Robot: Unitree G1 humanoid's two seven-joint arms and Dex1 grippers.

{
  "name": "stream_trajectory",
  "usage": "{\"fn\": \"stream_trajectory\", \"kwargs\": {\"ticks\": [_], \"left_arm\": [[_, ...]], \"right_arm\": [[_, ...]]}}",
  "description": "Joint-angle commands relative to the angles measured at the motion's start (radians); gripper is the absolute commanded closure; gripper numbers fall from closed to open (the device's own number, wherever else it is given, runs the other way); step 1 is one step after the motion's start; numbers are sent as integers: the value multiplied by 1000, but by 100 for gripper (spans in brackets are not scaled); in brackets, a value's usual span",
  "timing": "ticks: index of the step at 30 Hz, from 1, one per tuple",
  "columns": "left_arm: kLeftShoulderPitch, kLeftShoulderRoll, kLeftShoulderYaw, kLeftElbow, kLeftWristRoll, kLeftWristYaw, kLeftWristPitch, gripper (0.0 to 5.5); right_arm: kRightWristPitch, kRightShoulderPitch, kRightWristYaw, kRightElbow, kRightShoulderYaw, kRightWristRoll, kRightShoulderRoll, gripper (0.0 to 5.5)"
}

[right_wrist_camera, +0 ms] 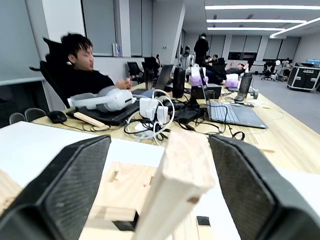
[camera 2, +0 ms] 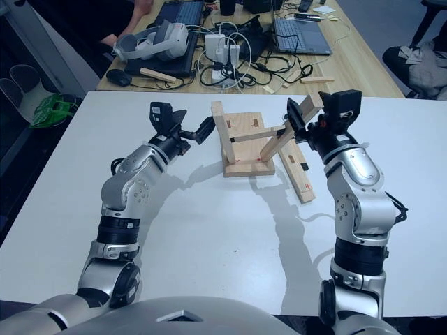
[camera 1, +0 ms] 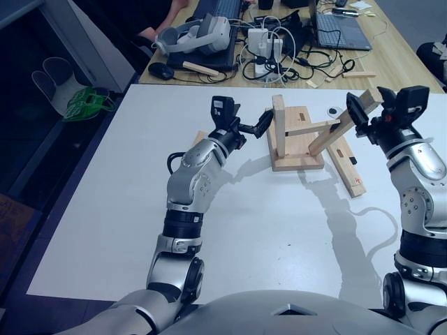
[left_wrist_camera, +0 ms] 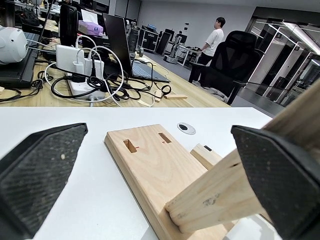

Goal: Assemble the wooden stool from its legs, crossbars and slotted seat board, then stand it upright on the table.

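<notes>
The slotted seat board (camera 1: 299, 148) lies flat at the table's far centre. One leg (camera 1: 279, 120) stands upright at its left edge, joined by a crossbar (camera 1: 307, 129) to a second, slanted leg (camera 1: 332, 131). My right gripper (camera 1: 380, 105) is open around that slanted leg's upper end (right_wrist_camera: 182, 170), with a gap on one side. Just left of the upright leg, my left gripper (camera 1: 244, 117) is open and holds nothing; its fingertip (left_wrist_camera: 280, 180) is next to the leg (left_wrist_camera: 225, 195). Another leg (camera 1: 348, 169) lies on the table to the right of the board.
A small wooden piece (camera 1: 199, 137) lies partly under my left forearm. A round cable port (camera 1: 334, 110) sits to the right of the board's far end. The desk beyond (camera 1: 391, 52) holds laptops, cables, a headset (camera 1: 199, 33) and loose wooden bits. The white table (camera 1: 279, 237) is bare toward me.
</notes>
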Motion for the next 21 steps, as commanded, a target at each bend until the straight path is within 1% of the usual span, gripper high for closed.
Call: {"fn": "stream_trajectory", "kwargs": {"ticks": [1,3,5,11,13,16,21], "left_arm": [[-5,-3,1,5,4,6,2,10],[-5,-3,1,5,4,6,3,10],[-8,-5,0,11,5,6,1,10],[-13,-14,-1,21,7,9,-6,10],[-14,-16,-1,25,7,9,-9,10],[-13,-19,-1,26,7,9,-12,10],[-13,-19,-3,31,9,4,-13,10]], "right_arm": [[17,-18,-40,46,5,-37,9,218],[31,-42,-26,65,-10,-10,12,264],[73,-71,48,114,-32,51,-21,318],[68,-139,221,323,-74,108,-113,423],[44,-152,284,383,-67,110,-142,433],[37,-177,407,451,-66,141,-189,434],[76,-201,580,557,-82,207,-255,444]]}}
